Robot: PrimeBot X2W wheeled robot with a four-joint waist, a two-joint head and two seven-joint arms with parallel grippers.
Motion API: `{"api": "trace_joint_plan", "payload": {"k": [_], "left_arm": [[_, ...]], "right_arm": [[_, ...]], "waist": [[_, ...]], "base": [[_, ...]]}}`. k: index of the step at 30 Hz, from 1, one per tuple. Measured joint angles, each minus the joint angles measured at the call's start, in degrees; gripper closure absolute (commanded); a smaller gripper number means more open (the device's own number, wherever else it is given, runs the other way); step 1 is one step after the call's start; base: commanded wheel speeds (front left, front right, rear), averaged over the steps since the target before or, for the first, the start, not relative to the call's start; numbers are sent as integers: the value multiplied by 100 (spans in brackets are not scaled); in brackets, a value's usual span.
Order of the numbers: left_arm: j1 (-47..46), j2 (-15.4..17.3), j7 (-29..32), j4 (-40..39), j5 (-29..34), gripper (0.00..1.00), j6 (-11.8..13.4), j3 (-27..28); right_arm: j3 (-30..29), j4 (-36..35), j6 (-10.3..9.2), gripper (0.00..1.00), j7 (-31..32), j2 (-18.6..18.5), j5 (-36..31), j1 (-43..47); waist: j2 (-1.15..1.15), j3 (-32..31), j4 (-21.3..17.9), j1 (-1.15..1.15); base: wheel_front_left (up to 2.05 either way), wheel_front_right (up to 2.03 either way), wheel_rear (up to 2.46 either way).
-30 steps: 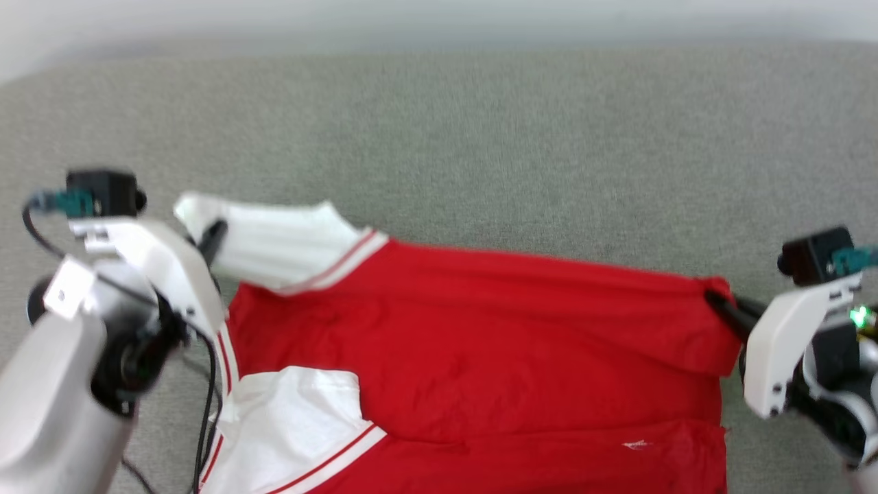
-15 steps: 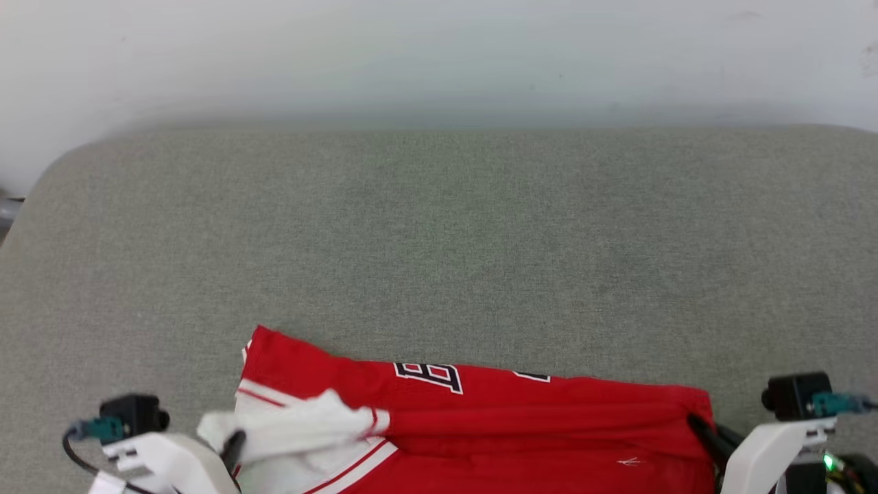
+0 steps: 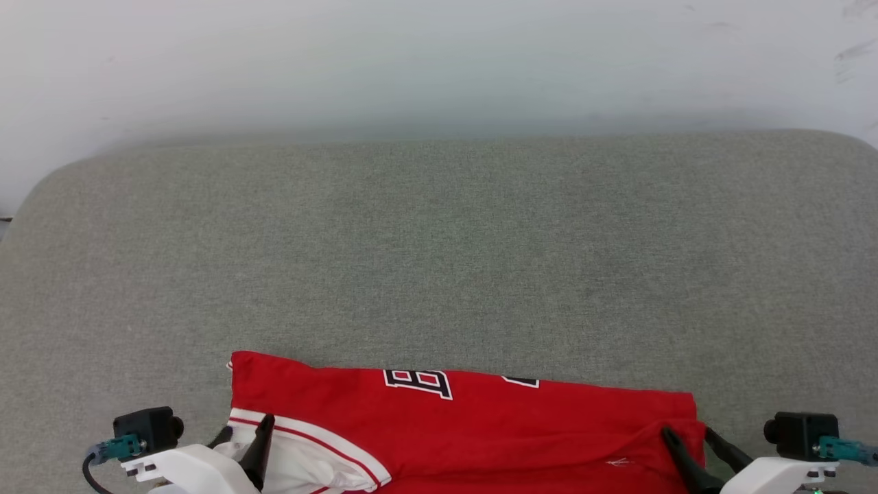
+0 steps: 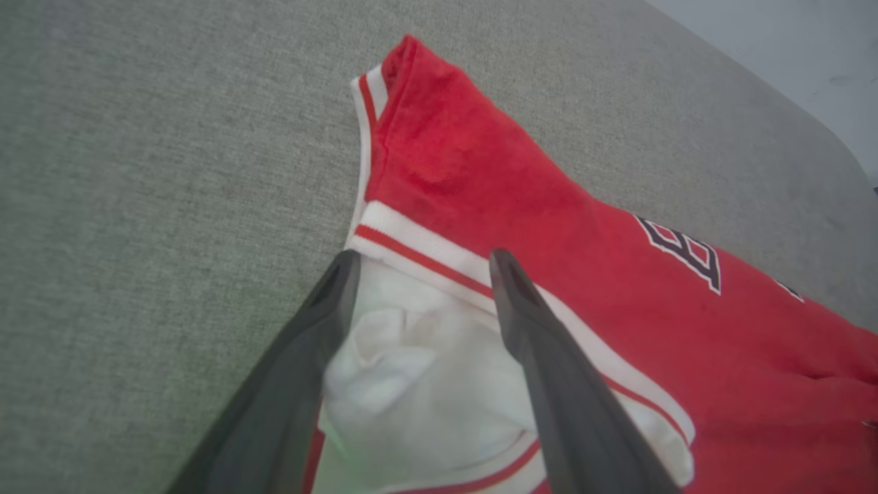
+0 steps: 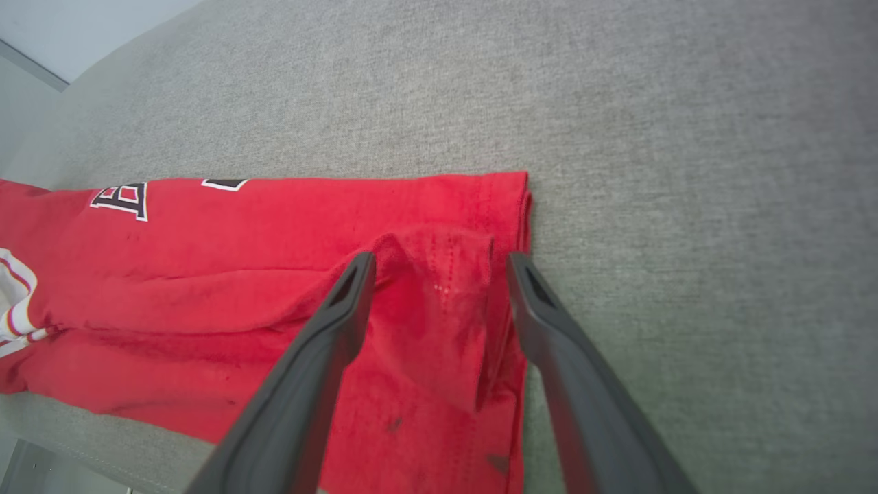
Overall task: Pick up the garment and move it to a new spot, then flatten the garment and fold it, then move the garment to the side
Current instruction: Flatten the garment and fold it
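Observation:
The garment (image 3: 466,425), red with black white-outlined lettering, lies folded in a long strip at the near edge of the grey surface. My left gripper (image 3: 241,433) is open at its left end. In the left wrist view its jaws (image 4: 423,257) straddle the crumpled white sleeve (image 4: 411,370) and the striped trim without pinching them. My right gripper (image 3: 686,433) is open at the right end. In the right wrist view it (image 5: 440,259) stands around a raised bump of the red hem corner (image 5: 439,302), which rests on the garment (image 5: 240,240).
A grey fabric-covered surface (image 3: 439,261) stretches away bare beyond the garment to a pale wall (image 3: 439,62). Its corners are rounded. The near edge of the surface (image 5: 103,466) runs just below the garment in the right wrist view.
Both grippers have opened and let go of the white sleeve and the red hem corner, which now rest on the garment. The head camera tilted up, so the garment sits lower in view.

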Motion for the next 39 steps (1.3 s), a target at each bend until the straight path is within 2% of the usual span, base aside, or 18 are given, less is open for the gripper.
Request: {"api": "trace_joint_plan", "payload": {"k": [5, 11, 17, 25, 35, 36, 37, 38, 39], "left_arm": [[-80, 48, -550, -371, 404, 0, 119, 56], [-158, 124, -1341, -838, 1163, 0, 387, 37], [-242, 21, -1857, -1140, 1762, 0, 624, 7], [-374, -175, -1972, -1457, 2176, 0, 778, -41], [-511, -275, -1995, -1595, 2312, 0, 805, -85], [-516, -292, -1995, -1580, 2312, 0, 805, -92], [-516, -292, -1995, -1580, 2312, 0, 805, -92], [-522, -298, -1995, -1571, 2310, 0, 804, -92], [-534, -302, -1995, -1560, 2310, 0, 797, -97]], "right_arm": [[-415, -534, 0, 0, 436, -124, -110, 125], [-929, -1066, 0, 0, 1677, -287, -294, 232], [-1000, -1435, 0, 0, 2588, -393, -288, 248], [-832, -1205, 0, 0, 2769, -233, -191, 34], [-436, -594, -4, 0, 2718, -169, -37, -112], [-379, -541, -5, 51, 2691, -171, 0, -144], [-379, -541, -5, 70, 2691, -171, 0, -144], [-360, -516, -12, 98, 2680, -172, 20, -160], [-350, -495, -11, 100, 2638, -175, 48, -163]], "waist": [[0, -86, -79, 0], [0, -129, -70, 0], [0, -50, 54, 0], [0, 304, 300, 1], [0, 662, 504, 1], [0, 682, 500, 1], [0, 682, 500, 1], [0, 685, 492, 1], [0, 684, 487, 1]], "base": [[0, 0, 0], [0, 0, 0], [0, 0, 0], [0, 0, 0], [0, 0, 0], [0, 0, 0], [0, 0, 0], [0, 0, 0], [0, 0, 0]]}}
